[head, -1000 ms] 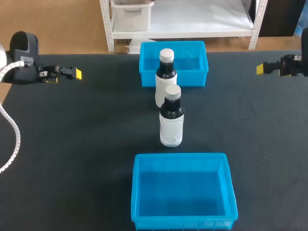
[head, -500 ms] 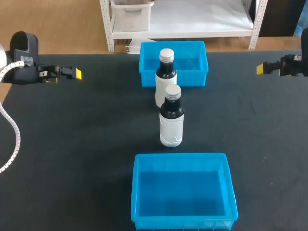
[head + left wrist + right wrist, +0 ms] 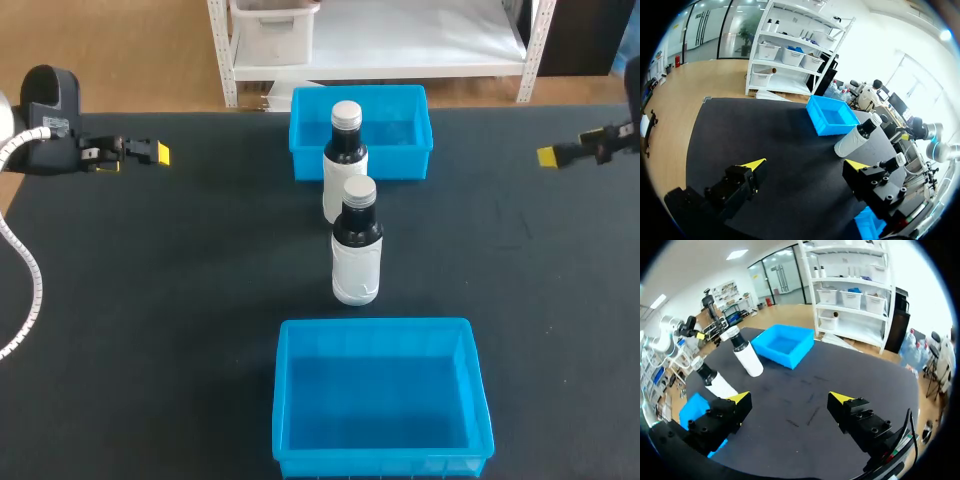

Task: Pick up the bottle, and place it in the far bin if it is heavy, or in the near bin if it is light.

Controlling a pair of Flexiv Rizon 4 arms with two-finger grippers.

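Head view: the near bottle [image 3: 356, 245] and the far bottle [image 3: 345, 150] stand upright mid-table, between the far bin [image 3: 400, 165] and the near bin [image 3: 380, 462]. My left gripper [image 3: 150, 153] and right gripper [image 3: 550, 156] are well apart from both.

Left wrist view: fingers [image 3: 755, 164] spread, nothing between; bottles ahead.

Right wrist view: fingers [image 3: 837, 397] spread, empty; bottles ahead.

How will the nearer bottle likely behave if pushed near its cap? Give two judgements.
The nearer bottle stands tall on a narrow base, so it would probably tip rather than slide. Its round body would likely roll once down. Its weight cannot be judged by sight.
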